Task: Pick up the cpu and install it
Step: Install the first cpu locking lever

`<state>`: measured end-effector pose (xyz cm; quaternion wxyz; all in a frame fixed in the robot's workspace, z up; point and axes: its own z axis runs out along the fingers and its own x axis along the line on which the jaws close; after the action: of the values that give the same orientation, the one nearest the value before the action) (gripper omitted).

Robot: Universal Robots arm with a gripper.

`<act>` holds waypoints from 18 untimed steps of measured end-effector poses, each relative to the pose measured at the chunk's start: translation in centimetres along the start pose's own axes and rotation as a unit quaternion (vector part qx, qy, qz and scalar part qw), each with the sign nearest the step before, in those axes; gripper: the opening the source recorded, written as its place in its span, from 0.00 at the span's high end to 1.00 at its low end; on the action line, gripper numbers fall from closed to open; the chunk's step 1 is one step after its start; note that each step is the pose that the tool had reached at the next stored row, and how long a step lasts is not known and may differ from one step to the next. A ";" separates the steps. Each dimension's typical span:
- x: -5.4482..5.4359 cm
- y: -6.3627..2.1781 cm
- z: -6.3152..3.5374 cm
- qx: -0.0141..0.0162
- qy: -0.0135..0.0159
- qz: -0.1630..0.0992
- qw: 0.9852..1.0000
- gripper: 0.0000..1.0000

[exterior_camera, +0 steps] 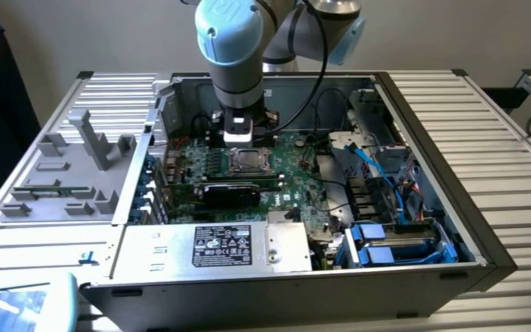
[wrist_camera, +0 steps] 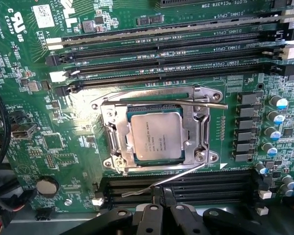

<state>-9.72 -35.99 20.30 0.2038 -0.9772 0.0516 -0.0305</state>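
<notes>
Motherboard (wrist_camera: 29, 161): green board lying flat inside the open computer case (exterior_camera: 450, 228).
Cpu (wrist_camera: 156, 135): seated in the socket frame (wrist_camera: 112, 132) near the board's middle; square, dull silver lid with faint print, thin greenish edge.
Handling: likely light, rigid, slick-topped and fragile underneath; best held by opposite edges.
Gripper (wrist_camera: 161, 196): fingers clenched together, empty, poised just beside the socket lever (wrist_camera: 161, 182).
</notes>
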 end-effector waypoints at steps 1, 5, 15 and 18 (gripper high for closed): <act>0.0 0.01 0.02 0.000 0.000 0.000 1.000 0.88; 0.0 0.04 0.10 0.000 0.000 0.000 1.000 0.88; 0.1 0.14 0.38 -0.002 0.000 0.000 1.000 0.88; 0.1 0.19 0.47 -0.002 0.000 0.000 1.000 0.88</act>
<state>-9.56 -35.99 19.80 0.2015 -0.9777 0.0515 -0.0306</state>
